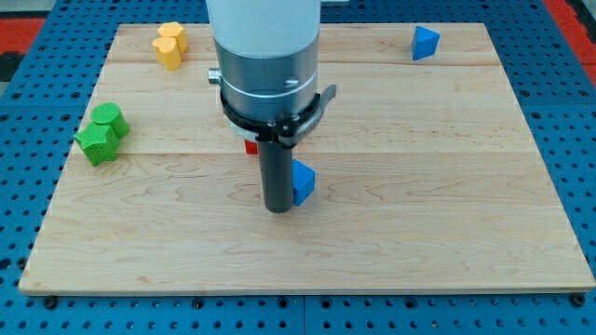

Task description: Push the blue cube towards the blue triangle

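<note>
The blue cube (304, 181) sits near the board's middle, partly hidden behind my rod. My tip (278, 208) rests on the board touching the cube's left side, just below and left of it. The blue triangle (425, 43) lies at the view's top right, far from the cube. The arm's body covers the middle of the board above the cube.
Two yellow blocks (169, 45) sit at the top left. Two green blocks (101, 134) sit at the left edge. A sliver of a red block (250, 146) shows beside the arm; the rest is hidden. The wooden board (447, 214) lies on a blue pegboard.
</note>
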